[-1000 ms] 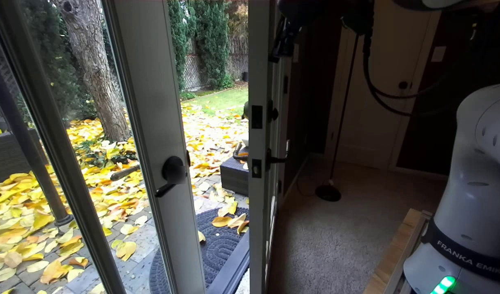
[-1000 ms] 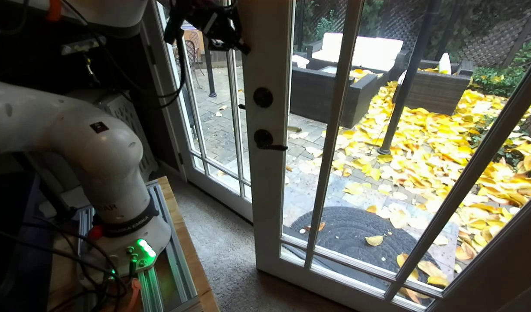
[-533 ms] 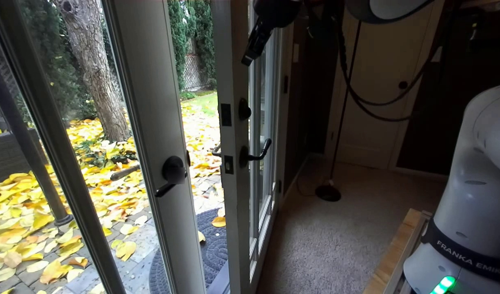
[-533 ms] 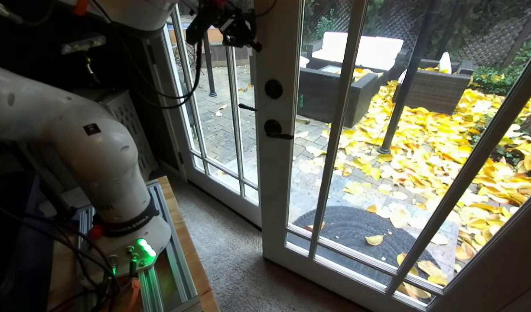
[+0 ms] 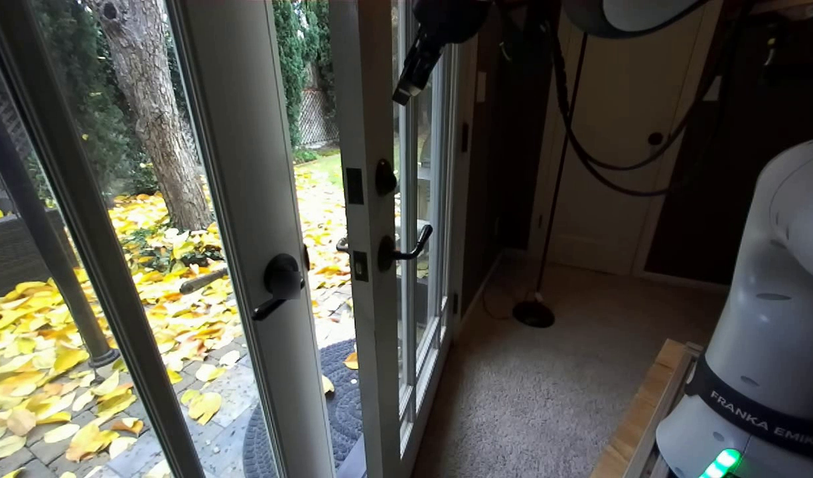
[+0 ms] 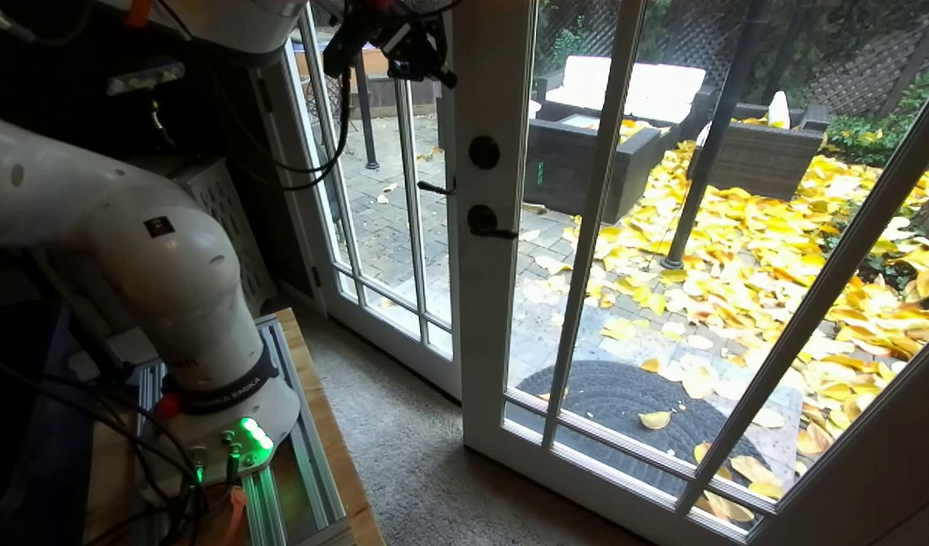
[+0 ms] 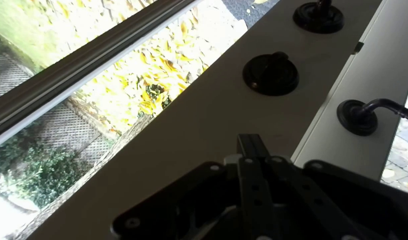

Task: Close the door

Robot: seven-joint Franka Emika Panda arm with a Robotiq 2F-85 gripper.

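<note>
- Where daylight shows between its latch edge and the neighbouring leaf [image 5: 290,372], the door [image 6: 494,318] stands ajar and upright, its free edge on the room side, above the carpet [image 5: 512,398].
- On its white face, close up in the wrist view, sits a round dark deadbolt [image 7: 270,75]; a lever [image 6: 487,225] is mounted below it.
- At the door's room-side face, higher than the deadbolt, the fingers [image 7: 252,176] are brought fully together, side by side, holding nothing; whether they touch the door, I cannot tell.
- Nearer and to the left in an exterior view, the neighbouring leaf is likewise white-framed and glazed, with a dark handle [image 5: 273,271].
- Outdoors, beyond the gap, lies a dark ribbed doormat [image 6: 623,390] with a few yellow leaves [image 6: 760,227] on it; many more cover the paving [image 6: 373,227].
- Farther out stand dark wicker seats [image 6: 756,163], with a dark post [image 6: 708,155] nearer than they are.
- Indoors, to the left in an exterior view, the robot arm [image 6: 191,258] rises from a wood-edged counter [image 6: 329,425] near the door.
- Black cables [image 6: 348,106] hang in loops from the arm, across the view of the neighbouring leaf.
- Far inside, to the right in an exterior view, a thin-poled stand [image 5: 533,315] rests its round base on the carpet, a white inner door [image 5: 605,226] behind it.
</note>
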